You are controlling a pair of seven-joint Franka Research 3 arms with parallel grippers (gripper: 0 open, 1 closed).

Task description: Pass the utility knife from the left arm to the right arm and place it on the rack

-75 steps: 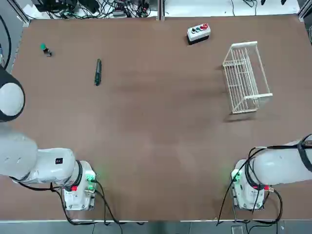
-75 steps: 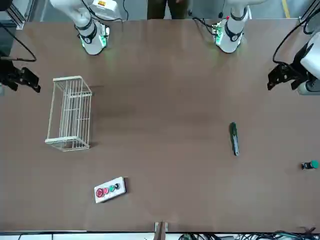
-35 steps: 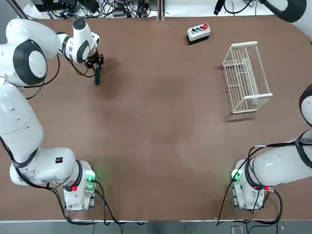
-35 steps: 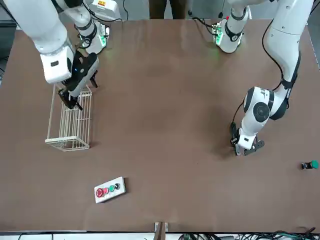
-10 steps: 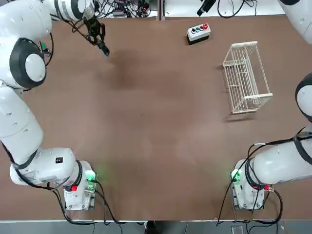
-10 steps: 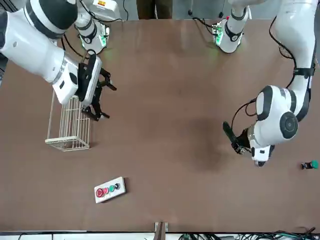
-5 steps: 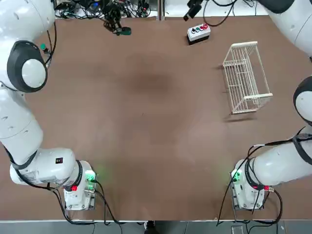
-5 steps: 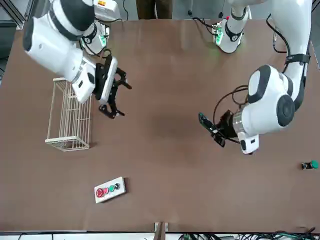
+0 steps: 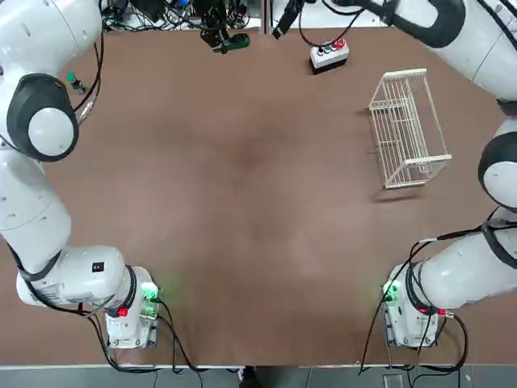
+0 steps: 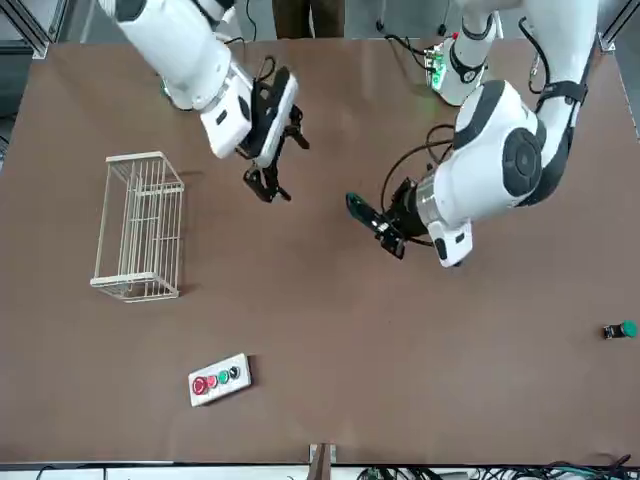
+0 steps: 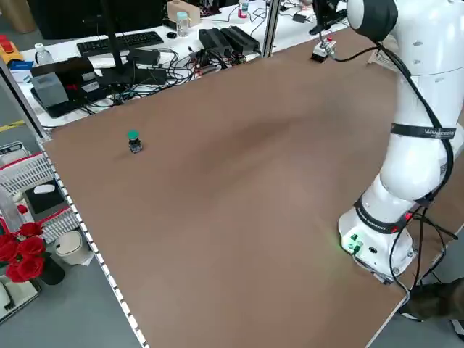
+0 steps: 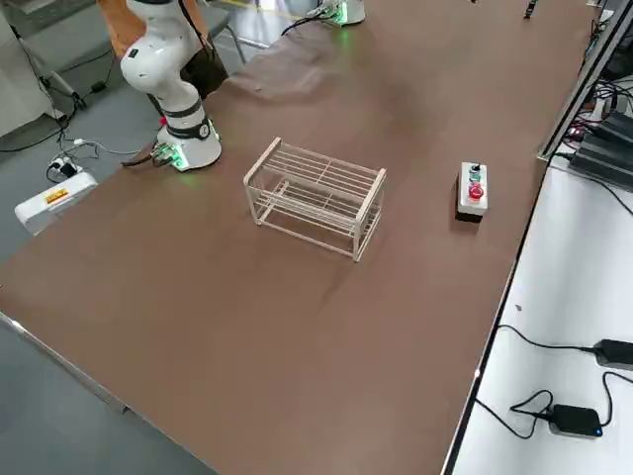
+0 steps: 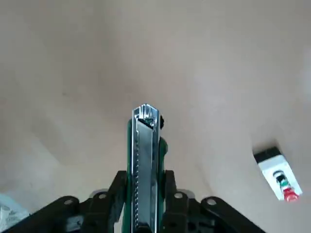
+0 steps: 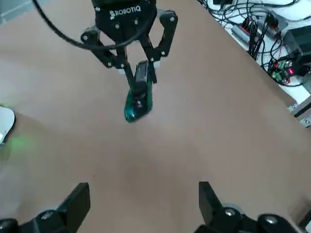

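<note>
My left gripper (image 10: 385,235) is shut on the utility knife (image 10: 362,213), a slim dark green and black tool held in the air above the far middle of the table. In the left wrist view the knife (image 13: 144,145) sticks out forward between the black fingers (image 13: 167,182). My right gripper (image 10: 283,165) hangs open a short way from the knife's free end, facing it. Its wrist view shows the knife (image 14: 137,99) ahead of the widely spread fingers (image 14: 209,199), with a gap between them. The white wire rack (image 9: 408,129) stands on the table's right side.
A grey button box (image 9: 329,53) sits at the far edge, near the right gripper (image 9: 283,23). A small green-capped knob (image 9: 73,79) stands at the far left. Cables and equipment lie beyond the table's far edge.
The left gripper has carried the knife rightward along the far edge toward the middle. The right gripper has swung left from beside the rack to face it. Both jaws stand as before.
</note>
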